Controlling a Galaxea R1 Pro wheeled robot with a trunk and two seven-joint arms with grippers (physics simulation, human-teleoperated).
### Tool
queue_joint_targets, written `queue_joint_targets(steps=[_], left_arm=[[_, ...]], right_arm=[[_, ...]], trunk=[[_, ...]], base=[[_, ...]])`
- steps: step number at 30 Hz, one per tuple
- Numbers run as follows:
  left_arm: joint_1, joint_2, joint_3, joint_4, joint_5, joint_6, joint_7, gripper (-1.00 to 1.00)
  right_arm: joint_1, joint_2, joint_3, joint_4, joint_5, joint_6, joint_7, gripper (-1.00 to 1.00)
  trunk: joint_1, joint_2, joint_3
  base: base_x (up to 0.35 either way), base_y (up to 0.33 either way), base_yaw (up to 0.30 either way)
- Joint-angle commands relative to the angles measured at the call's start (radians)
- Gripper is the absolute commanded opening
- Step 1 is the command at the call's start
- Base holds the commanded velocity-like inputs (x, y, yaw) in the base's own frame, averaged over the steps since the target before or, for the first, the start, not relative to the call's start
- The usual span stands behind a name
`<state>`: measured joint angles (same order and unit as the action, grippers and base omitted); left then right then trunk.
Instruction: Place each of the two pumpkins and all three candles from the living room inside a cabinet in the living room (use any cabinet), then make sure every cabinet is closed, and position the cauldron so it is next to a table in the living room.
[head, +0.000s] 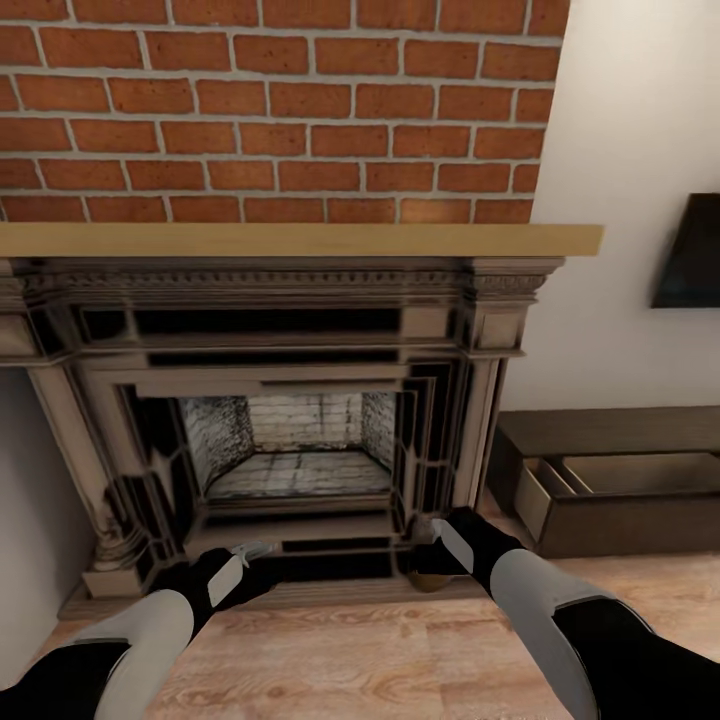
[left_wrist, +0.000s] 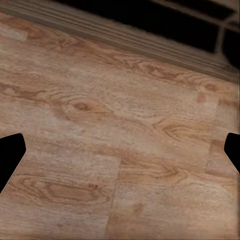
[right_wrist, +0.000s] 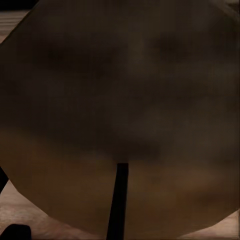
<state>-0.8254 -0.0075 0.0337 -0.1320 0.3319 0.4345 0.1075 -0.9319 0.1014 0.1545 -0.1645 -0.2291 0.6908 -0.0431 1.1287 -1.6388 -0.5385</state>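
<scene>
A squat tan candle (right_wrist: 120, 115) with a thin dark wick sits very close in the right wrist view. In the head view its tan edge (head: 430, 581) peeks out under my right gripper (head: 437, 562), which is shut on it just above the floor by the fireplace's right foot. My left gripper (head: 243, 562) hangs low in front of the hearth. It is open, its black fingertips (left_wrist: 11, 150) spread wide over bare plank floor. The dark-brown cabinet (head: 620, 525) stands at the right with a pale-lined drawer (head: 600, 475) pulled out. Pumpkins, cauldron and table are out of view.
A stone-and-brick fireplace (head: 290, 440) with a wooden mantel (head: 300, 240) stands straight ahead. A black TV (head: 692, 255) hangs on the white wall at the right, above the cabinet. Light wood-plank floor (head: 360, 650) stretches between me and the hearth.
</scene>
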Motion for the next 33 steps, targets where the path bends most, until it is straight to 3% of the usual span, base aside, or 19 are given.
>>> queue_joint_targets(steps=[1, 19, 33], left_arm=[[0.0, 0.0, 0.003, -0.003, 0.009, 0.006, 0.008, 1.0], [0.0, 0.0, 0.003, -0.001, 0.009, 0.006, 0.008, 1.0], [0.0, 0.0, 0.003, -0.001, 0.009, 0.006, 0.006, 1.0]], right_arm=[[-0.001, 0.0, 0.008, -0.001, -0.01, 0.004, -0.004, -1.0], [-0.001, 0.001, 0.008, -0.001, -0.01, 0.004, -0.003, -1.0], [-0.001, 0.001, 0.008, -0.001, -0.01, 0.004, -0.004, -1.0]], trunk=[[-0.004, 0.007, 0.003], [-0.073, 0.133, 0.077], [-0.073, 0.133, 0.092]], base=[[0.0, 0.0, -0.272], [0.0, 0.0, -0.257], [0.0, 0.0, -0.223]])
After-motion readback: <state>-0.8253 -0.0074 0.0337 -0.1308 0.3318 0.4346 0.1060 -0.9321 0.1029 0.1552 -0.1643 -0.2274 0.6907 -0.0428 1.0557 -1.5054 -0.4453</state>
